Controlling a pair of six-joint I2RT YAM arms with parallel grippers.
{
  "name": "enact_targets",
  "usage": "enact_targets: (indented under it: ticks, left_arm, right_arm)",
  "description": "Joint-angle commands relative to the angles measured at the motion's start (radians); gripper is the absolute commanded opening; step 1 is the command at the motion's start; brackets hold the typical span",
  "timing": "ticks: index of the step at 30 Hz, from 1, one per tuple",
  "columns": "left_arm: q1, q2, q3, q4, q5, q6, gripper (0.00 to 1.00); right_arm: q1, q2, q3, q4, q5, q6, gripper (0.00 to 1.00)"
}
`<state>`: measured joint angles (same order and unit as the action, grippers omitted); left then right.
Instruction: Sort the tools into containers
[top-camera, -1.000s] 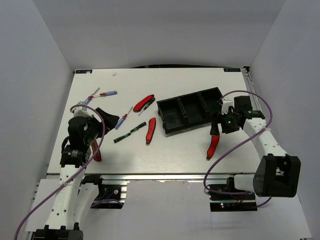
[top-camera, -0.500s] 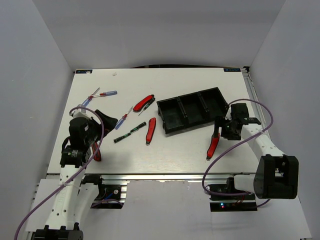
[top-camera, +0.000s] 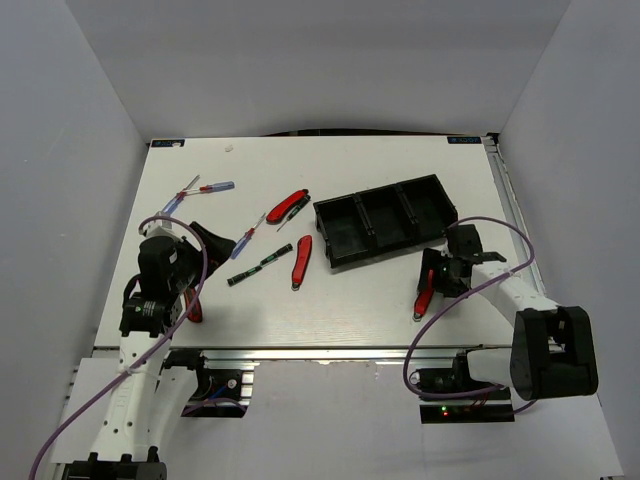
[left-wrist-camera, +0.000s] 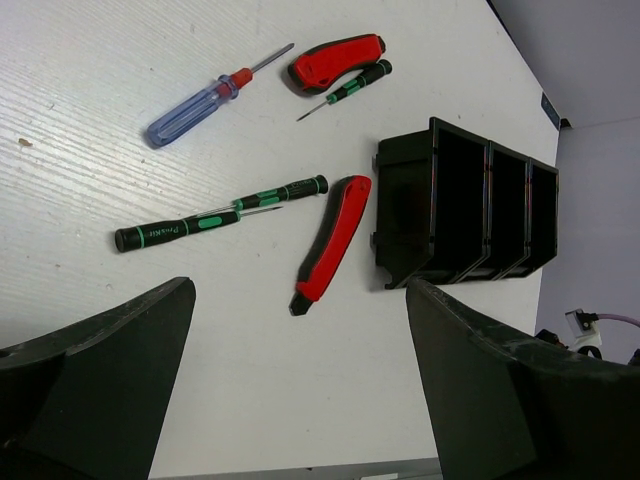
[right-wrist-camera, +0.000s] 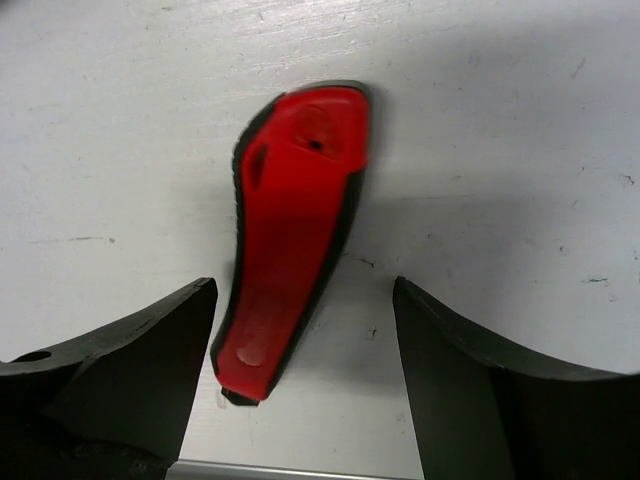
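The black three-compartment tray (top-camera: 385, 218) (left-wrist-camera: 470, 205) lies at mid-right and looks empty. My right gripper (top-camera: 436, 274) (right-wrist-camera: 305, 365) is low over a red folding knife (top-camera: 423, 298) (right-wrist-camera: 295, 230), open, with its fingers on either side of the knife's near end. The left finger (right-wrist-camera: 130, 360) is close to the knife. My left gripper (top-camera: 207, 243) (left-wrist-camera: 300, 400) is wide open above bare table. Ahead of it lie another red knife (left-wrist-camera: 332, 240) (top-camera: 301, 260), black screwdrivers with green marks (left-wrist-camera: 215, 215), a blue-handled screwdriver (left-wrist-camera: 205, 100) and a third red knife (left-wrist-camera: 335, 60) beside a small black screwdriver (left-wrist-camera: 350, 88).
More thin blue and red screwdrivers (top-camera: 200, 190) lie at the far left. A red tool (top-camera: 193, 306) shows partly under the left arm. The table's near edge (top-camera: 330, 347) runs just behind the right gripper. Grey walls enclose the table.
The right gripper moved from the tray's right end toward the near edge and down over the red knife, its jaws narrowing a little. The left arm sank and shifted slightly.
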<state>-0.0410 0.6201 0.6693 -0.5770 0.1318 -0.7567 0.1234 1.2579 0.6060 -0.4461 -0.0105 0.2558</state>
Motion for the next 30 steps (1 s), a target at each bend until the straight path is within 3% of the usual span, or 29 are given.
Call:
enact_targets:
  ticks: [1, 12, 21, 24, 25, 30]
  left_arm:
    - [0.001, 0.001, 0.003, -0.011, 0.008, -0.003, 0.98]
    - [0.001, 0.001, 0.0, -0.009, 0.005, 0.0, 0.98]
    - [0.001, -0.005, 0.0, -0.009, -0.032, 0.003, 0.98]
    - [0.001, 0.016, 0.007, -0.006, -0.032, 0.005, 0.98]
    - [0.001, 0.021, 0.009, -0.006, -0.034, 0.007, 0.98]
    - [0.001, 0.055, 0.033, 0.012, -0.029, 0.014, 0.98]
  right_arm:
    - [0.028, 0.009, -0.017, 0.079, 0.046, 0.057, 0.77]
    - [0.055, 0.054, -0.049, 0.132, 0.121, 0.103, 0.65]
    - [0.061, 0.087, -0.025, 0.173, 0.097, 0.079, 0.31]
    - [0.059, 0.075, 0.038, 0.133, 0.043, 0.056, 0.11]
    - [0.059, 0.063, 0.057, 0.1, 0.031, 0.051, 0.0]
    - [0.062, -0.012, 0.193, -0.02, -0.081, 0.008, 0.0]
